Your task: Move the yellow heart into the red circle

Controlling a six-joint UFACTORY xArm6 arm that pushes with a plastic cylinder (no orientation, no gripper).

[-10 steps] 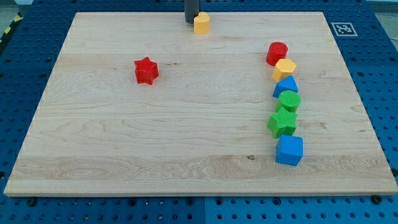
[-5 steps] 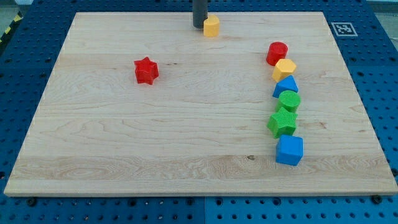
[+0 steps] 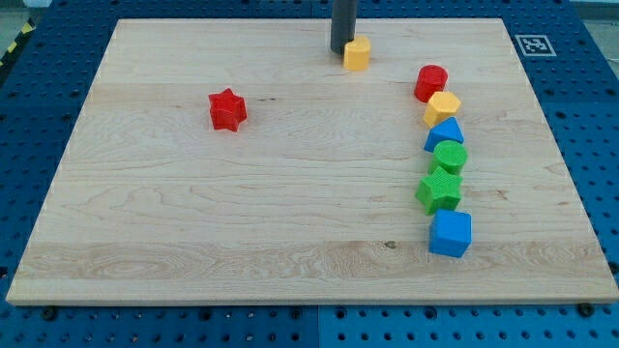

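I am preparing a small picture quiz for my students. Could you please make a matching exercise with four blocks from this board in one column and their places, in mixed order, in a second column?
Column 1
1. yellow heart
2. red star
3. red circle
4. blue cube

Column 2
A. alone on the view's left part of the board
B. bottom end of the row on the view's right
C. right beside my tip, near the view's top
D. top end of the row on the view's right

Pairs: 1-C, 2-A, 3-D, 4-B
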